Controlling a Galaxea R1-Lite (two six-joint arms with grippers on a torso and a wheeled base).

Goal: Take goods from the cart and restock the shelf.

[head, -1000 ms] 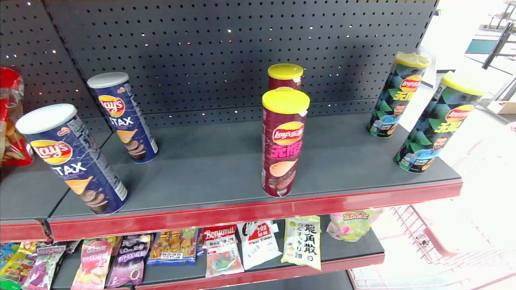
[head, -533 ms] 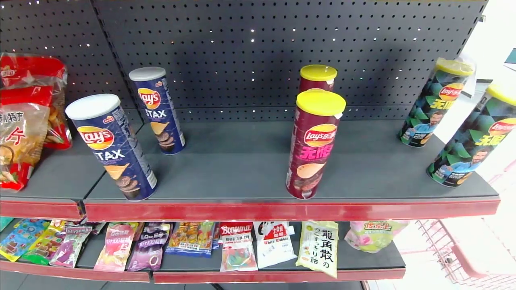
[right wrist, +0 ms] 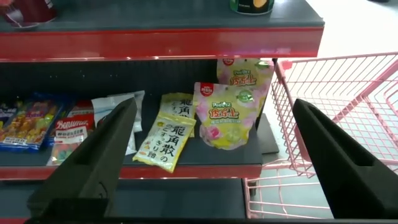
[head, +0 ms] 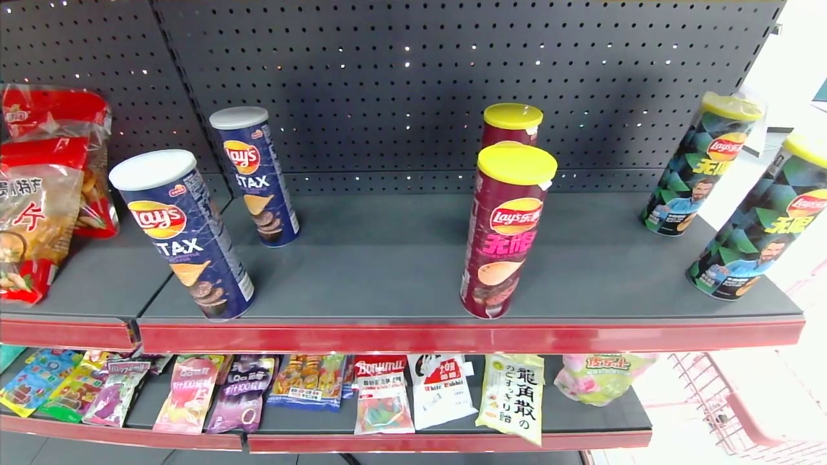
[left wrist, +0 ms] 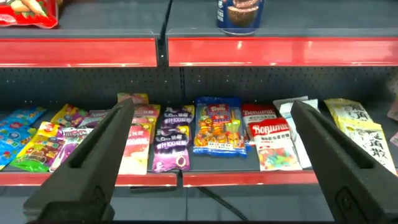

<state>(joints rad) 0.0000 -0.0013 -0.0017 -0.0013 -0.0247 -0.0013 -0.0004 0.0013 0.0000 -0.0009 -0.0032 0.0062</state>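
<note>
Left pincer (left wrist: 211, 106) and right pincer (right wrist: 214, 102) hang spread, empty; I'd swing toward the pink wire cart (right wrist: 336, 58) beyond the right one.

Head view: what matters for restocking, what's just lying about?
Job:
- pink wire cart
- grey upper shelf with red front edge
- blue, maroon and green-black cylindrical chip cans standing on it
- left gripper and right gripper, both open and empty

Lying about:
- flat snack sachets on the lower shelf
- red crinkly bags at the upper shelf's left end
</note>
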